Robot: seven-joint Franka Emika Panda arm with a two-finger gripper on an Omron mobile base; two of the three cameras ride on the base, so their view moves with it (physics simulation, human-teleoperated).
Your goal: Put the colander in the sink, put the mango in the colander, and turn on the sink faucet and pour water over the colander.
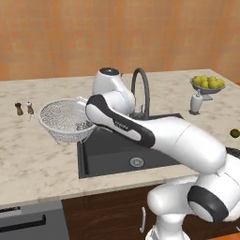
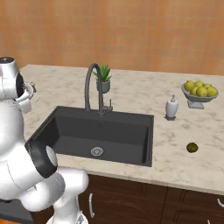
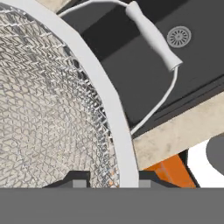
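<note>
The two dark fingertips (image 3: pixel 78 179) of the white arm's gripper (image 3: pixel 109 180) are pinched on the white rim of the round, silver-speckled mesh colander (image 1: pixel 65 119) — one tip inside the bowl, one outside. The bowl hangs from that grip, tilted over the counter's edge just left of the dark grey rectangular sink (image 1: pixel 112 150), whose steel drain (image 3: pixel 179 36) lies beyond the gripper. The tall dark gooseneck faucet (image 2: pixel 92 85) stands behind the basin, and the small olive-green mango (image 2: pixel 191 147) lies well apart — far across the sink on the marble counter (image 2: pixel 175 153)
</note>
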